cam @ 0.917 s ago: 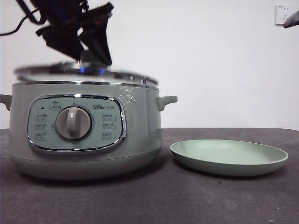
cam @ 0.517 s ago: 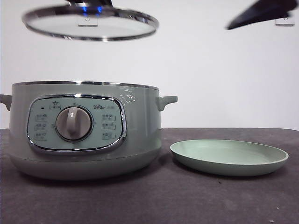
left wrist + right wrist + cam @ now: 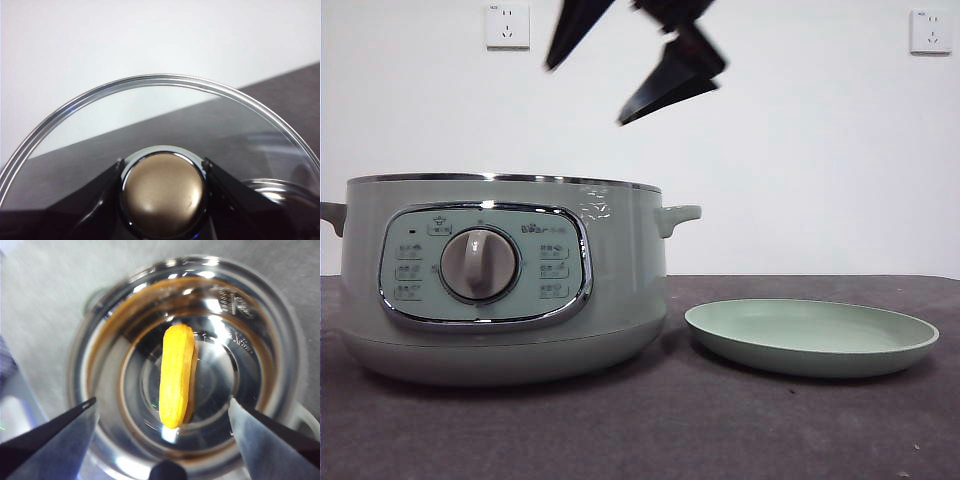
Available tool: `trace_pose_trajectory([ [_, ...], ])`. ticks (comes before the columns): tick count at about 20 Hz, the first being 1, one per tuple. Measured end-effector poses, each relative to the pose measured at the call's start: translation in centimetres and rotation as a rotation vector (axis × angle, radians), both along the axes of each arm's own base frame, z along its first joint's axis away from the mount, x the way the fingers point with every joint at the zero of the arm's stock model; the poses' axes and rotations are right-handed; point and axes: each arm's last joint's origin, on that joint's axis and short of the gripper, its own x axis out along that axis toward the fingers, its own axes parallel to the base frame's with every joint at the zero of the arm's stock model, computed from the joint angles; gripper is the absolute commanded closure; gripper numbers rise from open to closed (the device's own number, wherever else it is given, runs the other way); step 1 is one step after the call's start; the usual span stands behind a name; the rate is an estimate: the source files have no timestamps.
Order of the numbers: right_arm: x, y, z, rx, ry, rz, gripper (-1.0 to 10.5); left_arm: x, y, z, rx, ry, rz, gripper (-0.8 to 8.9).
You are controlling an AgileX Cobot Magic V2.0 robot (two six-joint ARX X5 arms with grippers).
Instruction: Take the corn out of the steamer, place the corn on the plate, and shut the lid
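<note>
White wall with two outlets behind, dark tabletop underneath. So the steamer (image 3: 500, 280) sits uncovered, and looking down from my right wrist I can see the corn (image 3: 176, 375) lying flat in the middle of its shiny metal bowl, nothing else in there. My right gripper (image 3: 162, 407) hangs above the steamer's opening with the jaws spread wide, one on each side of the cob, not touching it. My left gripper (image 3: 162, 167) is clamped on the knob of the lid (image 3: 150, 115), holding it up off the steamer. The plate (image 3: 811, 337) sits just beside the steamer with nothing on it.
</note>
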Motion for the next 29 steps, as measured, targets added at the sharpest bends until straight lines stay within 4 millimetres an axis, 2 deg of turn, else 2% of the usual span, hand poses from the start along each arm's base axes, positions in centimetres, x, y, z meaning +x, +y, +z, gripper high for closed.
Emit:
trace_pose_trajectory([
  [3,1.4,3.7,-1.3,-0.086,-0.017,0.051,5.1,-2.4,1.5,0.7,-0.003,-0.036,0.044,8.22],
  [5,2.1,6.1,-3.1,-0.142,-0.032,0.072,5.1,-3.6,2.1,1.0,-0.017,-0.060,0.043,8.22],
  [9,2.6,9.1,-7.0,-0.265,-0.053,0.085,5.1,-4.8,2.7,1.1,-0.018,-0.061,0.043,8.22],
  [12,2.9,10.2,-9.2,-0.314,-0.073,0.087,5.4,-4.9,2.7,0.8,-0.007,-0.041,0.043,8.22],
  [13,3.1,10.5,-9.6,-0.314,-0.076,0.092,5.8,-4.8,2.7,0.8,-0.003,-0.033,0.042,8.22],
  [16,3.2,10.6,-10.5,-0.329,-0.064,0.097,5.8,-4.9,2.7,0.7,0.000,-0.028,0.041,8.22],
  [18,3.3,10.7,-10.7,-0.334,-0.063,0.095,7.2,-4.8,2.7,0.7,0.001,-0.027,0.040,8.22],
  [20,3.5,10.9,-12.1,-0.361,-0.041,0.099,7.6,-4.8,2.7,0.7,0.000,-0.027,0.040,8.22],
  [22,3.6,11.0,-12.1,-0.358,-0.043,0.099,9.3,-4.8,2.7,0.7,0.001,-0.027,0.040,8.22],
  [26,3.2,11.2,-11.6,-0.391,-0.090,0.069,9.6,-4.8,2.7,0.7,0.001,-0.026,0.040,8.22],
  [28,3.0,10.0,-8.3,-0.364,-0.146,0.028,9.6,-4.8,2.7,0.7,0.001,-0.027,0.040,8.22],
  [29,2.5,8.6,-5.0,-0.321,-0.184,0.004,9.6,-4.8,2.7,0.7,0.001,-0.027,0.040,8.22],
])
